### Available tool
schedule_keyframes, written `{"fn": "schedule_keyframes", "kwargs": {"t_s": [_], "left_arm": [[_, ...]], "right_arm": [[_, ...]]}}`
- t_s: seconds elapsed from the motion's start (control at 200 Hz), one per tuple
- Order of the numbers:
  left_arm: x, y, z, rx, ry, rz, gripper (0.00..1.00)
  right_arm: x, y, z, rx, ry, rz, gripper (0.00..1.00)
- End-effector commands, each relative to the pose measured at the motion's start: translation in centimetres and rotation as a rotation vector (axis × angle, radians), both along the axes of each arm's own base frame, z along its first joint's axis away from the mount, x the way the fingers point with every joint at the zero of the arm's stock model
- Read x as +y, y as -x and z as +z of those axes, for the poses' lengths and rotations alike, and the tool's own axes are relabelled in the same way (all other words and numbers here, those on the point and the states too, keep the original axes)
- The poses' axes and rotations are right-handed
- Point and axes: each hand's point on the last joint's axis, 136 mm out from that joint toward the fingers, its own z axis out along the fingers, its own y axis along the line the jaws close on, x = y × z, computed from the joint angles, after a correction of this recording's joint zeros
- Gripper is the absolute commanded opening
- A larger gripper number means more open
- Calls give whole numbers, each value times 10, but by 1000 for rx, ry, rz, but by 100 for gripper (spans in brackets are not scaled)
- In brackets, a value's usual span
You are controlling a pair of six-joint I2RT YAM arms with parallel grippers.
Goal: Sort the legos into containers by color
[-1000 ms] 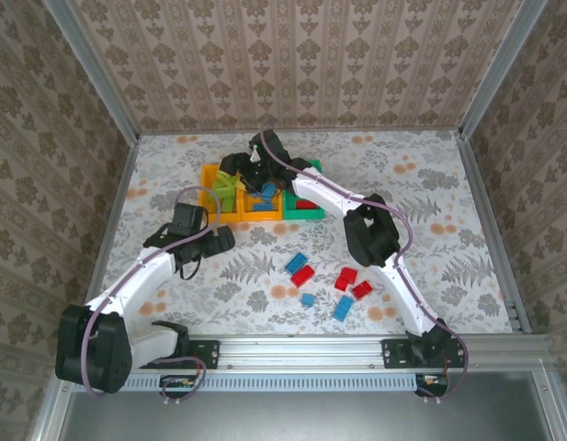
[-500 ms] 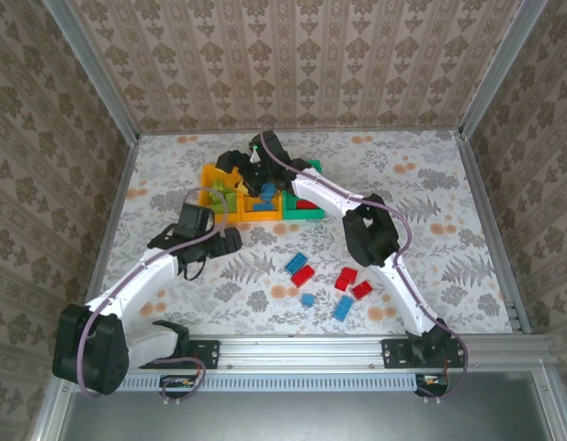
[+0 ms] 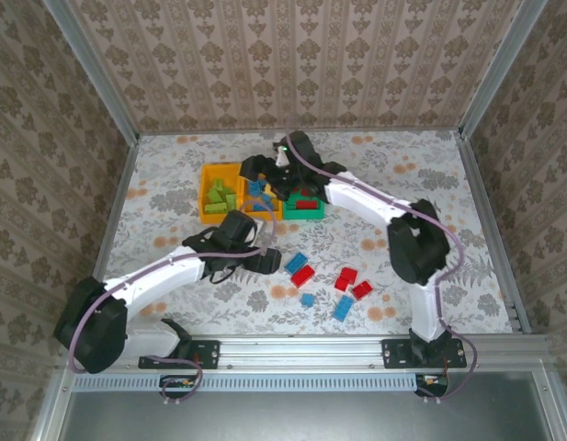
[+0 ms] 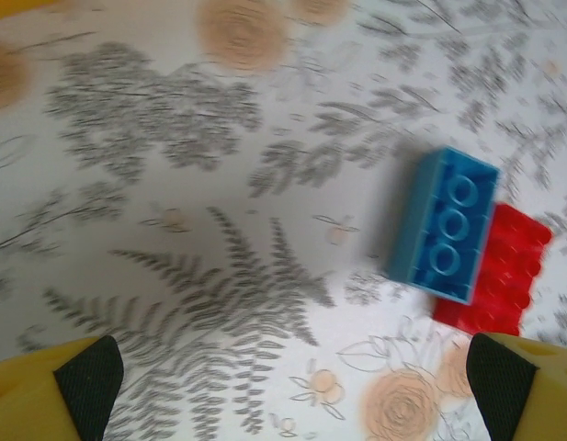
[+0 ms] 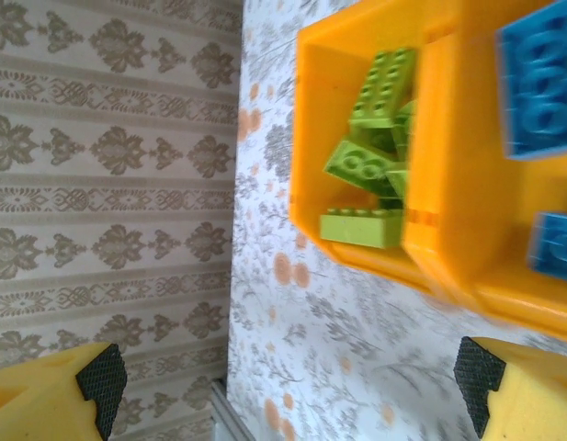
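Three bins stand in a row: the left orange bin [image 3: 204, 195] holds lime legos [image 3: 219, 195], the middle orange bin [image 3: 265, 217] holds blue ones, and the green bin [image 3: 303, 217] holds red ones. My right gripper [image 3: 262, 170] hovers open and empty over the orange bins. In its wrist view the lime legos [image 5: 370, 165] and blue legos [image 5: 540, 92] lie ahead of the right gripper [image 5: 288, 386]. My left gripper [image 3: 267, 258] is open and empty, just left of a blue lego [image 3: 296, 262] and a red lego [image 3: 302, 275]. These appear as the blue lego [image 4: 446, 225] and the red lego [image 4: 499, 271] in front of the left gripper [image 4: 297, 386].
More loose legos lie on the flowered table at the front right: three red [image 3: 345, 278], [image 3: 362, 290] and two blue [image 3: 307, 299], [image 3: 343, 309]. Patterned walls and a metal frame close in the table. Bare tabletop lies to the far right and far left.
My left arm has swung right, from beside the bins to the loose blue and red legos. My right gripper has shifted right over the bins.
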Motion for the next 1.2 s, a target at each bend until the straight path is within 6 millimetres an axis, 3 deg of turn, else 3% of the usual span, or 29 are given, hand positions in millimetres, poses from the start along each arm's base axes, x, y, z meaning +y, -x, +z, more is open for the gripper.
{"fn": "schedule_keyframes", "kwargs": {"t_s": [0.0,0.335,0.6,0.645,0.665,0.865,1.195], "left_arm": [[-22,-5,6,-60,-17,-140,100],[-70,-2,-5,-17,-16,-337,94],[-85,9,-27,21,-85,-444,92],[-85,8,-29,25,-91,-440,91],[-85,7,-30,26,-93,-440,91],[-87,0,-40,36,-124,-427,88],[-81,-12,-47,59,-106,-356,78]], "right_arm": [[-58,0,-15,-17,88,-107,96],[-171,37,-44,37,195,-296,98],[-227,59,-54,73,212,-415,99],[-234,61,-59,89,221,-430,99],[-237,63,-50,66,210,-438,99],[-259,76,-49,70,219,-487,100],[-272,89,-53,85,222,-516,100]]}}
